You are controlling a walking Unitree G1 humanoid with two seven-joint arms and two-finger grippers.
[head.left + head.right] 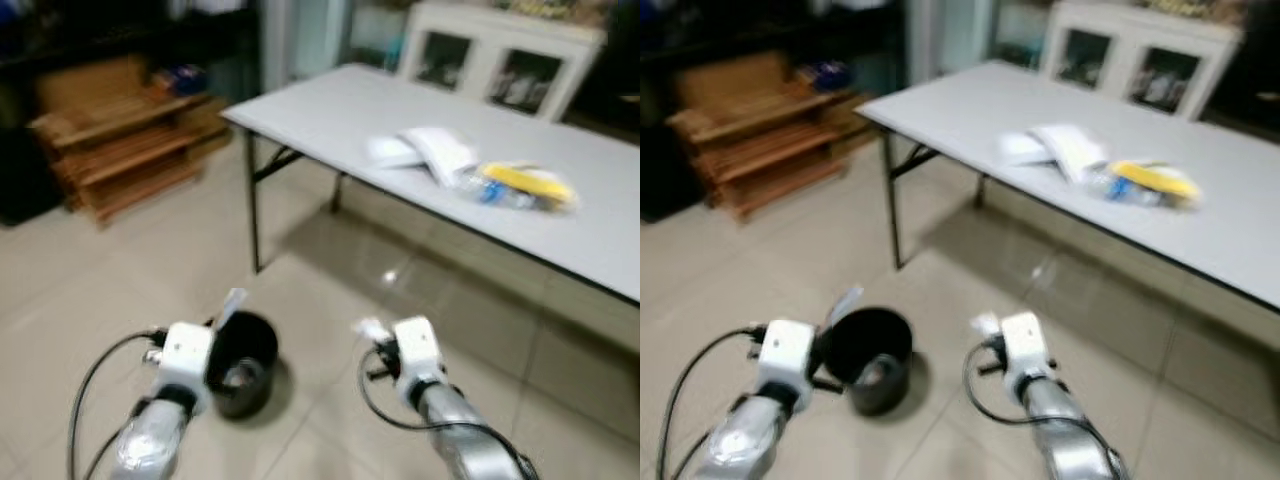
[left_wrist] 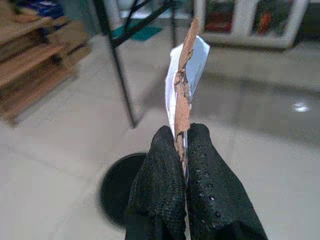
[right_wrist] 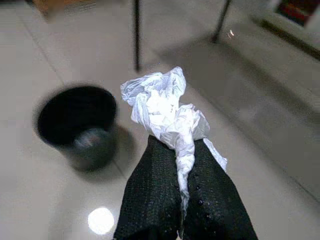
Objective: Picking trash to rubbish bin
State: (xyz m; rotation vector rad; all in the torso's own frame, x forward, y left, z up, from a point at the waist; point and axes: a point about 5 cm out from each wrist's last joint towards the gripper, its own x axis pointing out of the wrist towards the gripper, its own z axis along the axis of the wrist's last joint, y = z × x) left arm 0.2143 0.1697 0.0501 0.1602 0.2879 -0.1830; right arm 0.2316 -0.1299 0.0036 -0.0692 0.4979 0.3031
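While the black bin (image 3: 77, 125) sits on the floor just beyond both grippers, the left gripper (image 2: 182, 150) pinches a stiff, light torn card (image 2: 184, 95) by its lower edge, and the right gripper (image 3: 181, 165) clamps soft crumpled plastic (image 3: 160, 107) at its twisted tail.

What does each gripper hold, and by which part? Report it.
Left gripper: a torn card scrap, pinched at its lower end. Right gripper: a crumpled white wrapper, pinched by its twisted lower end.
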